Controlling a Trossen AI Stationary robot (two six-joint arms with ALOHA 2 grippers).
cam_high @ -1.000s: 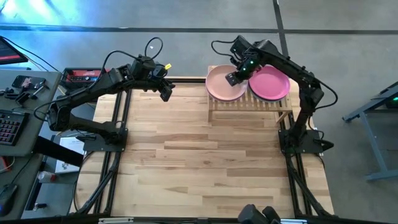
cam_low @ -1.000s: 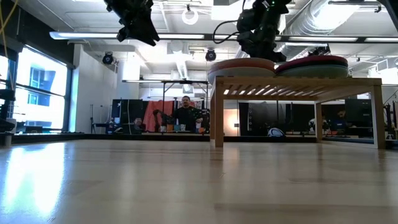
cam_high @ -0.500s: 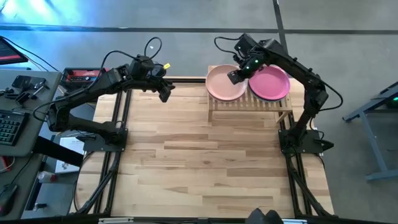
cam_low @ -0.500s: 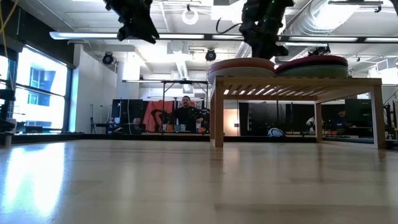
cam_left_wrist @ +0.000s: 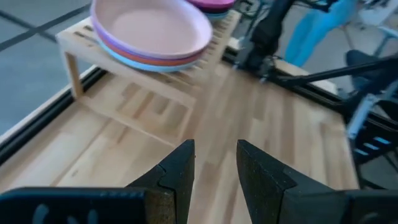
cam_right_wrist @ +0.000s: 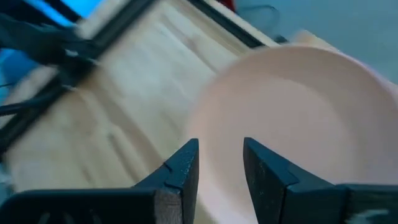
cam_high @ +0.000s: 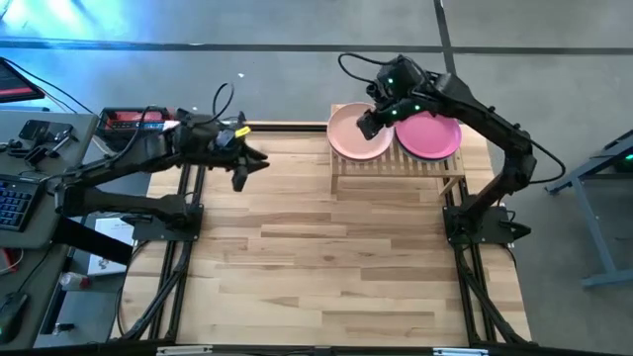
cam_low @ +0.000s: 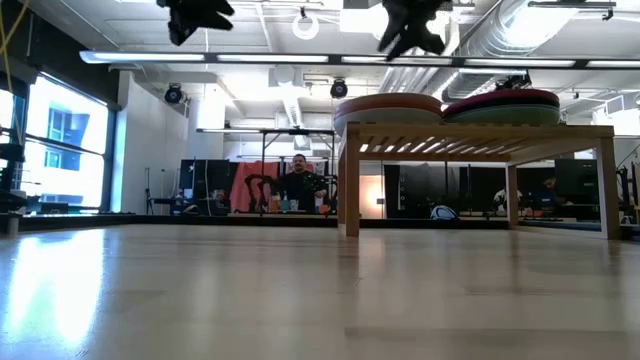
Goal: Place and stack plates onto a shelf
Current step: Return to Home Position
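Two stacks of plates rest on the bamboo shelf (cam_high: 400,168) at the table's far right. The left stack has a peach plate (cam_high: 354,138) on top, the right one a magenta plate (cam_high: 431,136). In the low view both stacks (cam_low: 390,103) (cam_low: 505,100) sit on the shelf's slatted top (cam_low: 480,133). My right gripper (cam_high: 366,124) hangs open high above the peach plate (cam_right_wrist: 298,112), holding nothing. My left gripper (cam_high: 240,170) is open over the table's far left part, pointing toward the shelf (cam_left_wrist: 78,46) and its peach plate (cam_left_wrist: 152,28).
The wooden tabletop (cam_high: 326,257) spreads out in front of the shelf. A desk with a keyboard and tools (cam_high: 25,148) stands beyond the table's left side. People sit in the room behind the table (cam_low: 297,185).
My right gripper has risen from just above the peach plate stack and tipped less steeply down. My left gripper has drawn back toward the table's left and near side. The plates have stayed put on the shelf.
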